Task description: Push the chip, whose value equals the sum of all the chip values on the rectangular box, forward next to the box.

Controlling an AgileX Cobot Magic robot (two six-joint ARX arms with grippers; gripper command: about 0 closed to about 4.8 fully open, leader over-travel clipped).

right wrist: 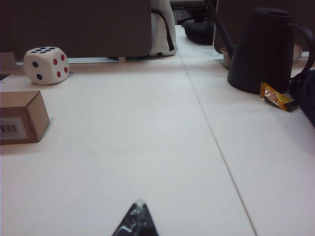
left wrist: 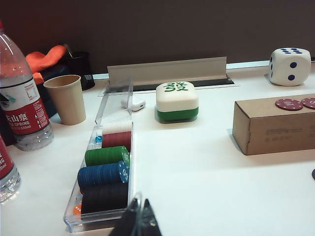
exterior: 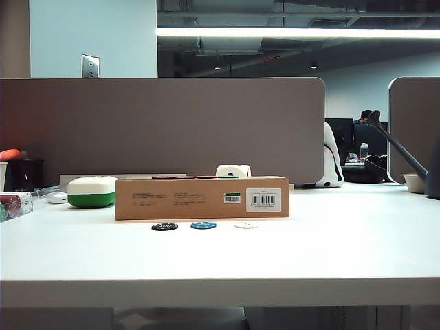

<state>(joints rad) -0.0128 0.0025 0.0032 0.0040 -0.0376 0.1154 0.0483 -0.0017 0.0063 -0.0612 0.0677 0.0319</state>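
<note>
Presently the rectangular box (exterior: 201,198) lies long-side toward the exterior camera on the white table (exterior: 330,254), with its barcode label facing front. On its top lie thin maroon discs (left wrist: 289,103), seen only edge-on from the exterior view; their values cannot be read. Just in front of the box three chips lie in a row on the table: a black chip (exterior: 164,226), the blue chip (exterior: 203,225) in the middle, and a white chip (exterior: 246,225). The blue chip is near the box but apart from it.

The left pincer (left wrist: 138,222) is over the table beside a clear tray (left wrist: 110,114) of stacked chips, well apart from the box; its tips stand together, closed on nothing. The right pincer (right wrist: 136,221) is over bare table, far from the box end, and its tips also appear closed and empty.

A white-and-green mahjong tile stands beside the box, and a large die (right wrist: 46,65) stands behind it.
</note>
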